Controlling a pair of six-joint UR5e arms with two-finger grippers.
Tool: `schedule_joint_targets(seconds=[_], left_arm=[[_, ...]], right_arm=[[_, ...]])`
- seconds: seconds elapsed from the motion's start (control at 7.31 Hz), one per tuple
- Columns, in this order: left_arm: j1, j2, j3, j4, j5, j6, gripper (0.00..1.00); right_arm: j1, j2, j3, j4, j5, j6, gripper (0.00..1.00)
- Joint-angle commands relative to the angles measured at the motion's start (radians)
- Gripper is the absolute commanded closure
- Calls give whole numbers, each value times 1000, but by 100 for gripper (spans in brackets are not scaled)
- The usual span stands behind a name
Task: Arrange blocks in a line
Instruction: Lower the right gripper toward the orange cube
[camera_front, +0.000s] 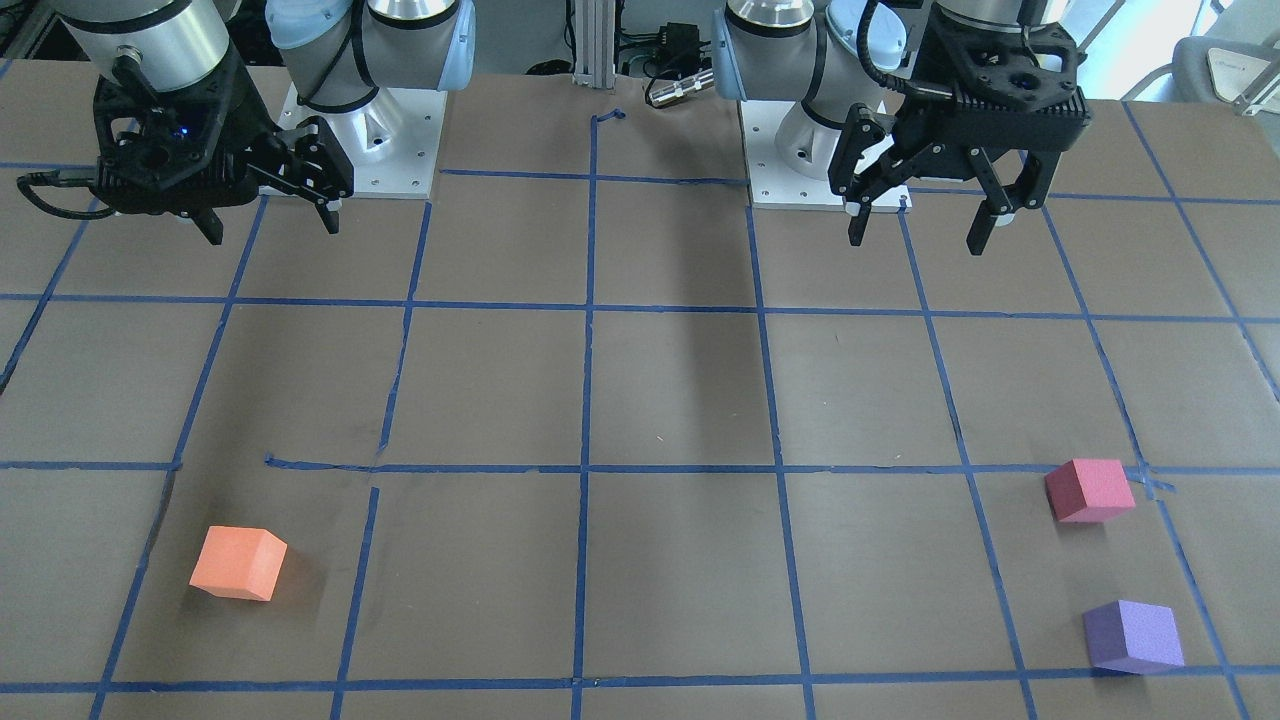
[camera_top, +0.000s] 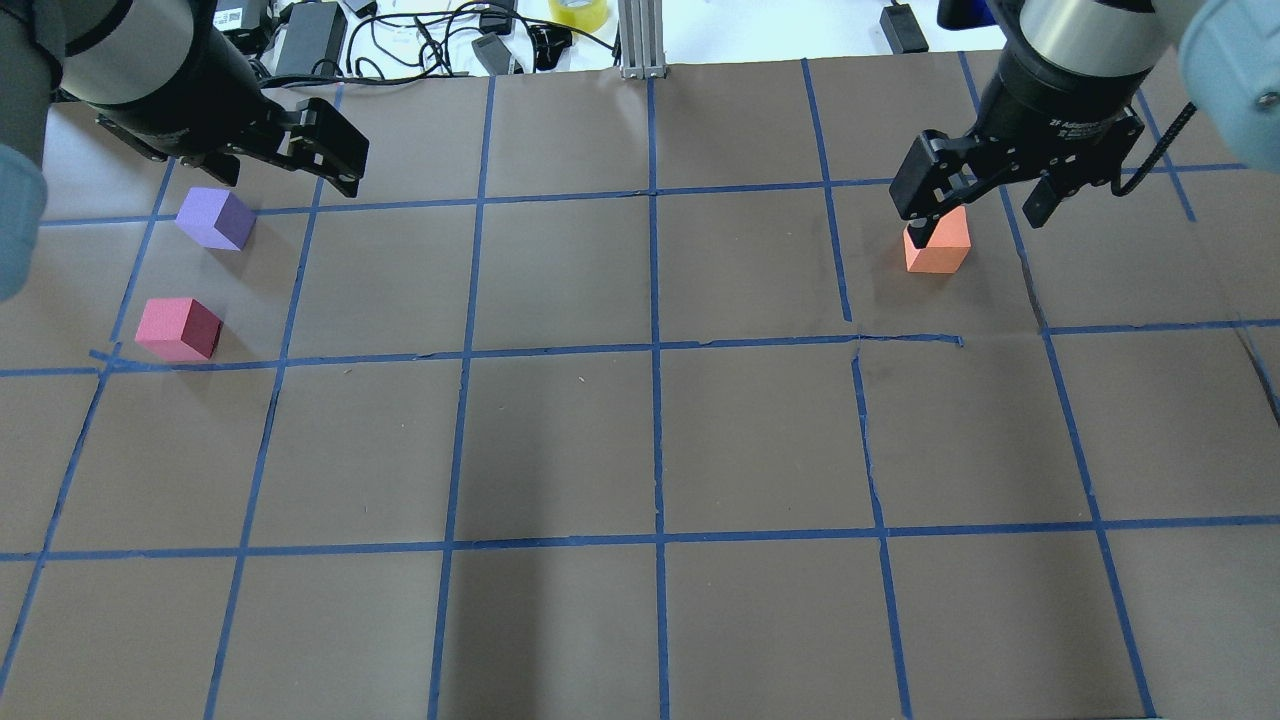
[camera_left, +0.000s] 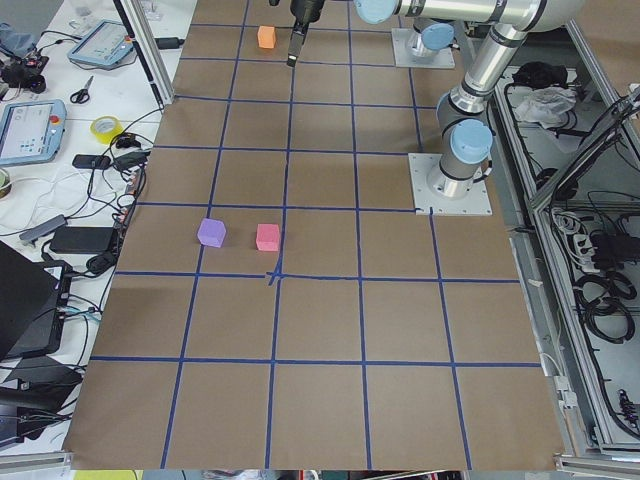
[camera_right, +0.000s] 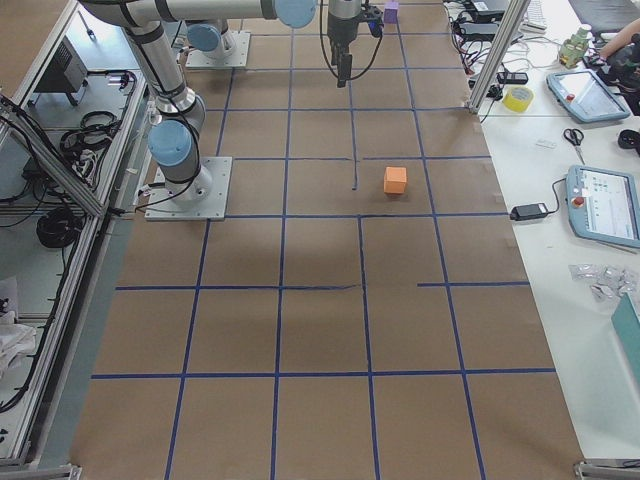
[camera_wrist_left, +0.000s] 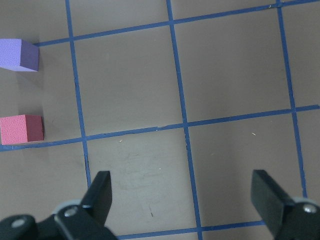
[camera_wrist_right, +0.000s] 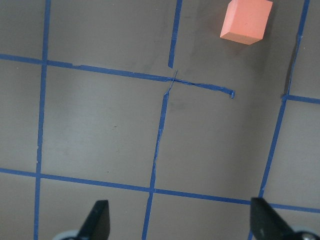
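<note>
My left end effector (camera_front: 917, 238), right end effector (camera_front: 272, 228) both apart | orange block (camera_front: 238, 563) far from pinkish-red block (camera_front: 1088, 490), purple block (camera_front: 1132, 636) | tape grid (camera_front: 587, 400) on surface (camera_front: 680, 390)

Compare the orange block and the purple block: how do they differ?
Colour: the orange block is orange, the purple block purple. Place: the orange block sits alone on the robot's right side; the purple block sits on its left, near the pink block but apart from it. Both are same-size cubes, neither held.
</note>
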Motion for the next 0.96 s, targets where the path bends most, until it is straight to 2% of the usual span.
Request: schedule_joint_targets(seconds=[0.0,0.27,0.55,0.82], left_arm=[[0,0,0,0,0,0,0],[0,0,0,0,0,-1,0],[0,0,-1,0,0,-1,0],[0,0,-1,-1,-1,-1,0]], right_arm=[[0,8,1,4,-3,0,0],[-9,29,1,-34,-14,-9,0],[-14,122,1,-103,-135,-9,0],[-15,224,2,-349,-138,2,0]])
